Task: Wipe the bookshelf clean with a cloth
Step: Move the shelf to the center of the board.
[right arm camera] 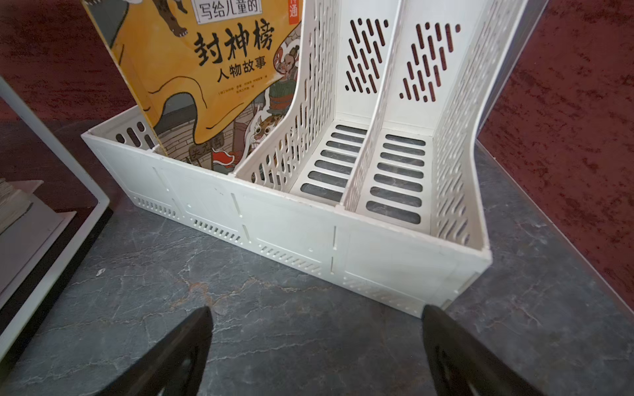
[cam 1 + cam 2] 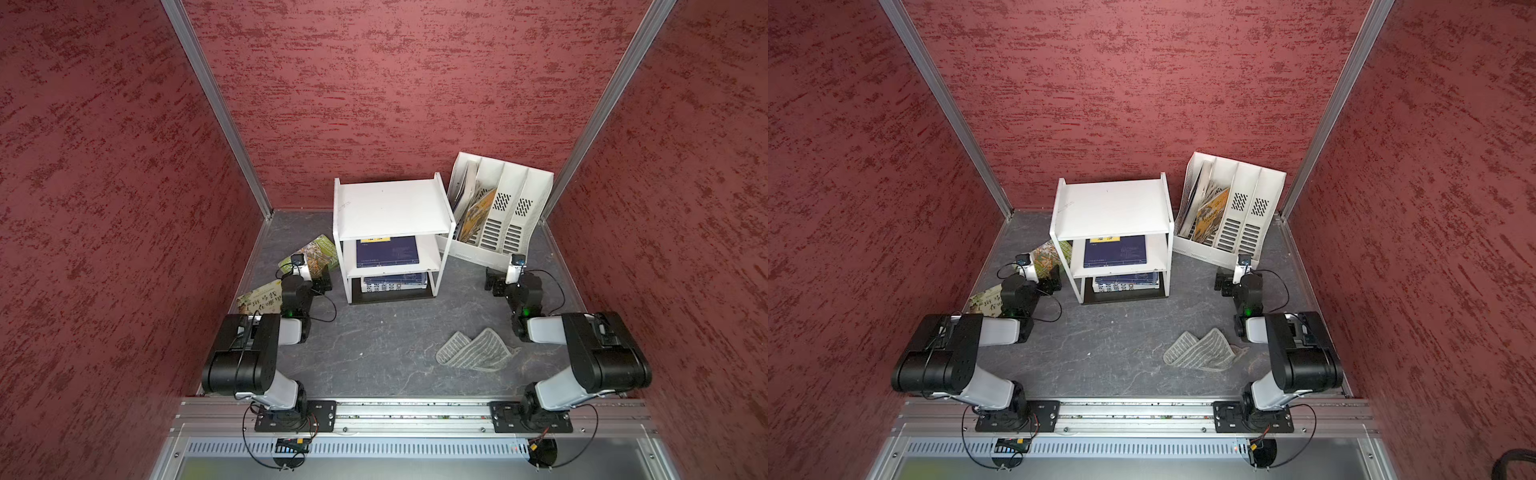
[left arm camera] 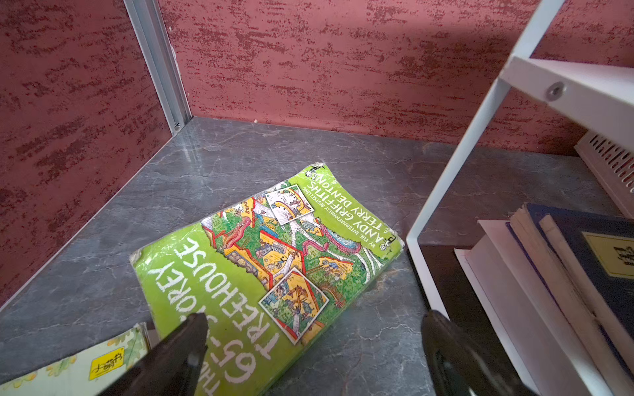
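**Legible text.** Left wrist view, frame centre: a worn green paperback (image 3: 274, 267), its print upside down, reads "65-STOREY TREEHOUSE" with "ANDY GRIFFITHS" and "TERRY DENTON". Right wrist view, upper left: a yellow children's book (image 1: 206, 68) titled 封神榜 人物故事 stands in a white magazine file holder (image 1: 308, 236).

**Task items.** The bookshelf (image 2: 390, 208) — white, three tiers, with blue books (image 2: 386, 249) on its lower tiers — sits at centre in both top views, and the file holder is just to its right. The cloth (image 2: 476, 349), grey-striped and rumpled, lies lower right of centre on the dark tabletop (image 2: 374, 353), well apart from the shelf and near the right arm (image 2: 544, 328).

**Tools.** The left gripper (image 3: 315, 317) is over the paperback and the right gripper (image 1: 317, 308) is before the file holder — both spread wide and empty.
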`<move>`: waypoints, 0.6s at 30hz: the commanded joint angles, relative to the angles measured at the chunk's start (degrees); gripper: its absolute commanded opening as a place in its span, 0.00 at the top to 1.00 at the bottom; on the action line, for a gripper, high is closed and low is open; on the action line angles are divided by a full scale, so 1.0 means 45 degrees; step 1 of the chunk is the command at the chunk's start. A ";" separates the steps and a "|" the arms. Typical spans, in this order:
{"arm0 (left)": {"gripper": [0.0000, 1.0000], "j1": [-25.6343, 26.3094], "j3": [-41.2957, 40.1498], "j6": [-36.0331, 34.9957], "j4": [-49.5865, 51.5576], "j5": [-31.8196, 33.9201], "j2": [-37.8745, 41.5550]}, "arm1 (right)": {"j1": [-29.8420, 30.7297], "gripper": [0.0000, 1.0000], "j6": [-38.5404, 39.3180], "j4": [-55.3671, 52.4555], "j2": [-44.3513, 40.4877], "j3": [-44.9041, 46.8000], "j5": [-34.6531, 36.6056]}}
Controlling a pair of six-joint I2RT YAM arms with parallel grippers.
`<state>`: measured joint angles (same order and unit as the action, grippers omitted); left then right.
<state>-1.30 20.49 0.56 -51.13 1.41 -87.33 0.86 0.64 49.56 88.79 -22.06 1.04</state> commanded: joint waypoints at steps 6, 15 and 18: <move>0.00 -0.0190 0.0268 0.0119 0.0199 -0.0094 0.0286 | -0.0016 0.01 -0.0007 0.0195 -0.0126 -0.0136 -0.0231; 0.00 -0.1360 0.1596 0.3496 0.7821 0.0729 0.5733 | -0.0019 0.01 -0.0651 -0.3702 -0.2813 -0.1284 0.0542; 0.00 -0.1978 0.2807 0.4853 1.0899 -0.0034 0.7307 | -0.0038 0.02 -0.1433 -0.7739 -0.5010 -0.2424 -0.0044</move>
<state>-8.21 28.82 13.85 -19.51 2.79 -59.29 0.86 -2.39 28.58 74.22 -27.79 1.61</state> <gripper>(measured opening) 0.997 0.985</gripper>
